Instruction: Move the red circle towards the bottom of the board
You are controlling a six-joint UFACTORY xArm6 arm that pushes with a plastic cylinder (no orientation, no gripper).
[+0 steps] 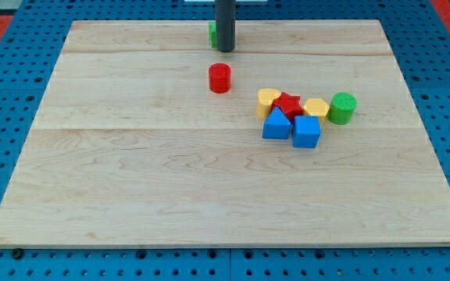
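Observation:
The red circle is a short red cylinder standing alone on the wooden board, above the board's middle. My tip is the lower end of the dark rod, just above the red circle toward the view's top, with a small gap between them. A green block shows partly behind the rod on its left; its shape is hidden.
A cluster lies to the right of the red circle: a yellow block, a red star, another yellow block, a green cylinder, a blue triangular block and a blue cube.

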